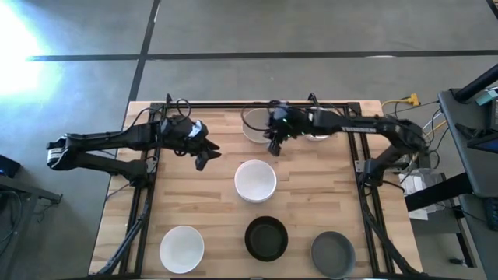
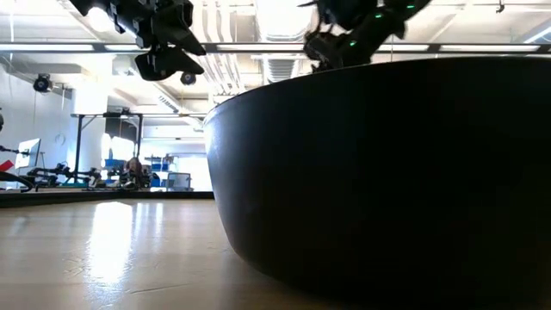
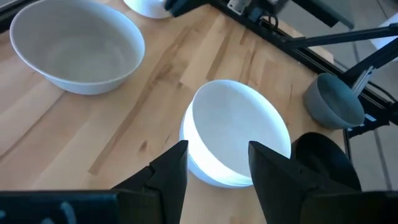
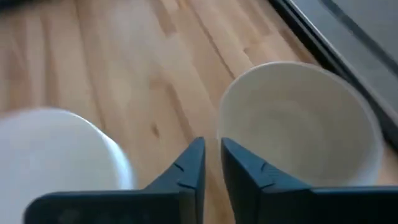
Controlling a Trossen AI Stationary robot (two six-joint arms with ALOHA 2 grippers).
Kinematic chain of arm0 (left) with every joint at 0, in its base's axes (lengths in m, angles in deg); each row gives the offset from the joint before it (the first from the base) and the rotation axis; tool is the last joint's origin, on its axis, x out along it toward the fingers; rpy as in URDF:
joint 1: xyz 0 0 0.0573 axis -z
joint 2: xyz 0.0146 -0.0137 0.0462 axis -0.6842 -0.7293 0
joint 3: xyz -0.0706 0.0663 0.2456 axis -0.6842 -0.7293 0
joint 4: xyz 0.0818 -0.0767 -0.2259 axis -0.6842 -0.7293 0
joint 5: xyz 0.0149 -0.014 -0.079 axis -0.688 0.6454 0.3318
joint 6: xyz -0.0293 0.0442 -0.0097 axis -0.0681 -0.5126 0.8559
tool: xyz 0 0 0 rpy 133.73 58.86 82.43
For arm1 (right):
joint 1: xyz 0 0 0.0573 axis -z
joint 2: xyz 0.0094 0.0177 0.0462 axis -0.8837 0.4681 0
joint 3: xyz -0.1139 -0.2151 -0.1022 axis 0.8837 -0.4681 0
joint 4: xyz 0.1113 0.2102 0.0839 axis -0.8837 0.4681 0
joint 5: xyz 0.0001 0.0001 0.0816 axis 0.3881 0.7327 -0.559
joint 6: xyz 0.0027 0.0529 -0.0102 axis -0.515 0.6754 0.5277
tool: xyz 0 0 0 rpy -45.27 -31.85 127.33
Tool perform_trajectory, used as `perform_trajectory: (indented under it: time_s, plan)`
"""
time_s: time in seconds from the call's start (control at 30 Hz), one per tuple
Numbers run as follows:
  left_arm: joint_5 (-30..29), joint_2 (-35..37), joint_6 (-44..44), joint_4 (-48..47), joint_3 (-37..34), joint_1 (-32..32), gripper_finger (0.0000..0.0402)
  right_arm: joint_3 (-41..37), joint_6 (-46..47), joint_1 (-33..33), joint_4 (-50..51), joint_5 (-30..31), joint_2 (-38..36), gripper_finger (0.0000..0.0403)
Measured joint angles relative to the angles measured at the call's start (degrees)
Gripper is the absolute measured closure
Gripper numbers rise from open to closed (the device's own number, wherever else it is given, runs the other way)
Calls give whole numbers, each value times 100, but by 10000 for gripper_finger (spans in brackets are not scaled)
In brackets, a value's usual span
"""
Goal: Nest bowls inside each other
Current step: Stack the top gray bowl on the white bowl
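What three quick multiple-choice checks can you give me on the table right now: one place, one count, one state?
1. Where does the black bowl stand in the high view?
A. Under the right arm
B. Between a white bowl and the dark grey bowl
C. Inside the dark grey bowl

2. How many bowls form the row along the bottom edge of the high view?
A. Two
B. Three
C. Five

3. What is the state of the left pincer?
A. Open and empty
B. Shut on a white bowl
C. Shut on the black bowl

Answers:
1: B, since the high view shows it in the middle of that row, apart from both neighbours.
2: B, white, black and dark grey.
3: A, since the left wrist view shows its fingers spread with nothing between them.
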Motion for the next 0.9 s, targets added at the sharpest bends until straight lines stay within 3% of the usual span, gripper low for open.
perform_trajectory:
  time_s: [0.17,0.33,0.53,0.73,0.9]
  plan:
    - [2,87,-2,-37,2,0,249,1135,-1409,153,1056,-427,865,314]
    - [5,277,2,-207,4,0,249,2018,-2109,150,2027,-443,1799,287]
    - [5,860,40,-560,4,0,249,2583,-1919,150,2185,-415,2610,273]
    - [-93,1568,44,-657,4,0,249,3064,-1806,150,2345,194,3143,271]
    - [-222,1947,44,-658,4,0,249,3282,-1529,154,2491,241,3428,271]
